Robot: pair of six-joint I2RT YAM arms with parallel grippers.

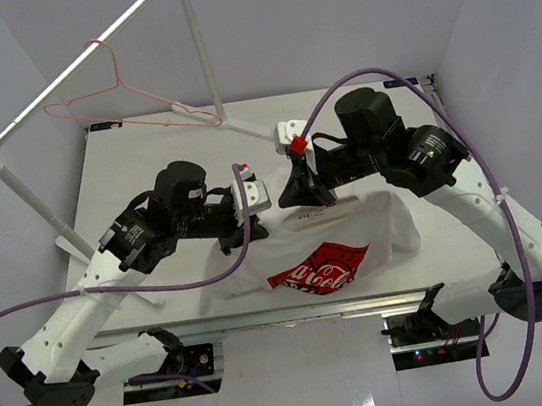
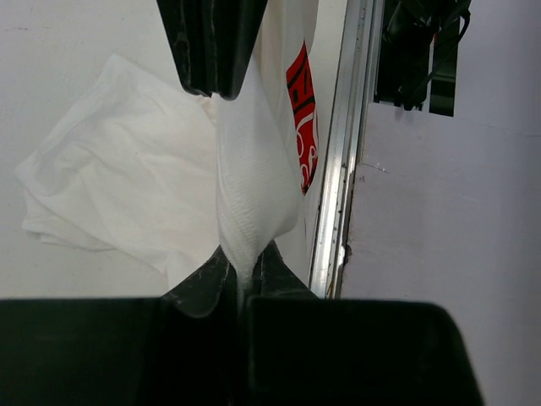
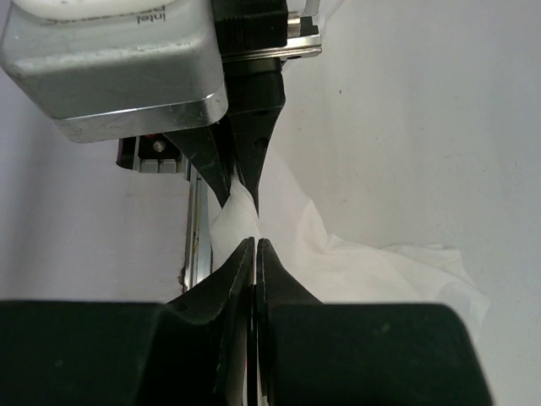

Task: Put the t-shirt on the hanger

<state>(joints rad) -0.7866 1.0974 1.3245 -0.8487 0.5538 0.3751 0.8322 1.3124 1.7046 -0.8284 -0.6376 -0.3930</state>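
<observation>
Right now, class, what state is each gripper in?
Left gripper: shut, pinching the shirt.
Right gripper: shut, pinching the shirt too.

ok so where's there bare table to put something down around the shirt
Bare table lies at the back left, between the left arm and the rack's foot, and along the front right edge beside the t-shirt. The centre is crowded: left gripper and right gripper both pinch the shirt there.
</observation>
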